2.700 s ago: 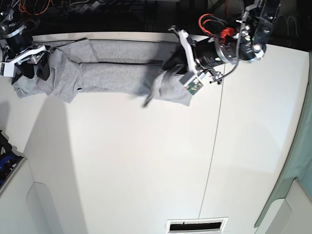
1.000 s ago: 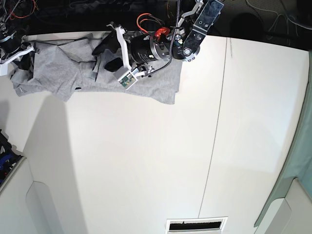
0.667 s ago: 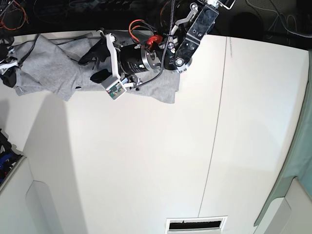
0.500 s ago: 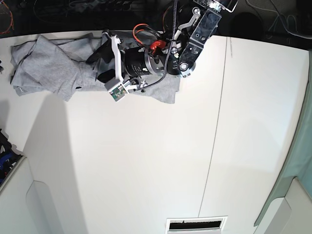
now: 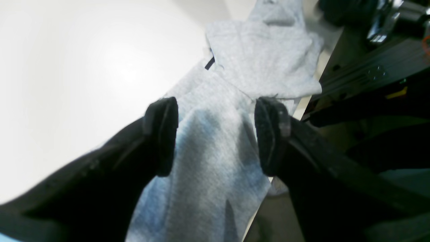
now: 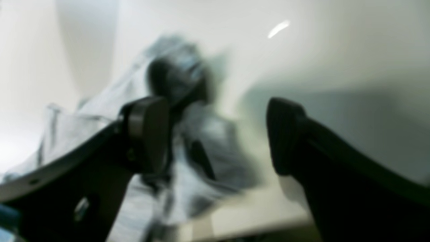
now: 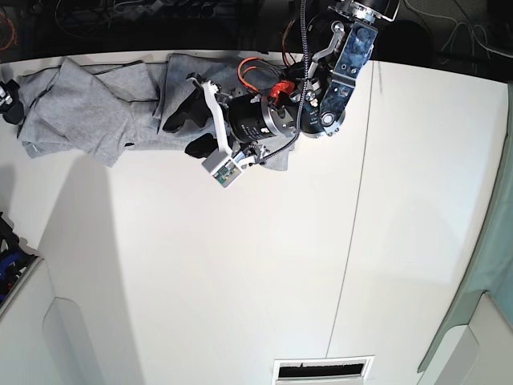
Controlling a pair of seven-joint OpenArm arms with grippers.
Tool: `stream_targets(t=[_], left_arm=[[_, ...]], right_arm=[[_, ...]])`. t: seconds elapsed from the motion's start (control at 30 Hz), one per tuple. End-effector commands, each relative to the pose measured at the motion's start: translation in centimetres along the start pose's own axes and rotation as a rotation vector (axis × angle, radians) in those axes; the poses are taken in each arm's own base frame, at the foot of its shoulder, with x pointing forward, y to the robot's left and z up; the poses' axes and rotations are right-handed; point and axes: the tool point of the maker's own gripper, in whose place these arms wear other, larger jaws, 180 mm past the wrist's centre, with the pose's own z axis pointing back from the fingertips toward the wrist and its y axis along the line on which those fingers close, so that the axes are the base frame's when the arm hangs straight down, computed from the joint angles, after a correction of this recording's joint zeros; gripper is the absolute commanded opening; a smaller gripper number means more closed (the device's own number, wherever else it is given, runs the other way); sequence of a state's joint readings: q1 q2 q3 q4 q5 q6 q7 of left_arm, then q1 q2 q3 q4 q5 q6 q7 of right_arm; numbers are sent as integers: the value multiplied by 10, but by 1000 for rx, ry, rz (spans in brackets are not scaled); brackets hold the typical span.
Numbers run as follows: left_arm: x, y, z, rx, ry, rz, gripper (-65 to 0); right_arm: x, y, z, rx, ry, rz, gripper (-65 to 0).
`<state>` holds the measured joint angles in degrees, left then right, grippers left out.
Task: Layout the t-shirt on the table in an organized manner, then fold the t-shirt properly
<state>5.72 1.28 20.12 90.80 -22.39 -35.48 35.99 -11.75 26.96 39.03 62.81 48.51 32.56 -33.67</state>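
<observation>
Jaws on both grippers stood wide apart, nothing pinched in either.

Left gripper (image 5: 215, 134): the left wrist view showed its two black fingers (image 5: 161, 134) spread, with grey cloth of the t-shirt (image 5: 215, 168) lying below and between them, not clamped. In the base view that gripper (image 7: 183, 132) sat over the middle of the shirt, with the arm reaching in from the table's far edge.

Right gripper (image 6: 215, 134): the right wrist view was heavily blurred, but the fingers (image 6: 147, 134) were clearly parted and the gap between them showed loose cloth and white tabletop. No contact with the cloth could be told. In the base view only a sliver of that gripper (image 7: 8, 100) showed at the left frame edge, just beside the shirt's end.

T-shirt (image 7: 88, 116): bunched in a long rumpled strip along the far edge of the table (image 7: 240, 281), running from the left frame edge to just under the left arm. Folds overlapped, one corner hung toward the near side. Lettering could not be made out, apart from a small dark mark (image 5: 209, 63) in the left wrist view.

Dark seam line (image 7: 353, 233) ran across the table right of the shirt, well apart from it.
</observation>
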Motion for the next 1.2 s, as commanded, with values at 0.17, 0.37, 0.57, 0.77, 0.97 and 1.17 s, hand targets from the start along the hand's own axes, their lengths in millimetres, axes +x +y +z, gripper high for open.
stream_targets(t=[0.17,0.37,0.57,0.77,0.97,1.17], left_arm=[[18,-5,0,-23,-56,-13,-266],[18,-5,0,-24,-57,-13,-266],[19,-3,1,-17,-59,-12,-266],[31,26,19,38,-144,91,-266],[21,75,53,162,-152,168,-266],[-14,109,94,278,-110,213,-266]], right_arm=[[0,24,-13,101,26,-22,-201],[-15,37,-16,144,92,-20,-203],[-24,33,-18,116,123,12,-398],[-9,24,-19,71,37,61,-650],[37,20,-3,43,-111,93,-650],[76,79,18,194,-174,151,-650]])
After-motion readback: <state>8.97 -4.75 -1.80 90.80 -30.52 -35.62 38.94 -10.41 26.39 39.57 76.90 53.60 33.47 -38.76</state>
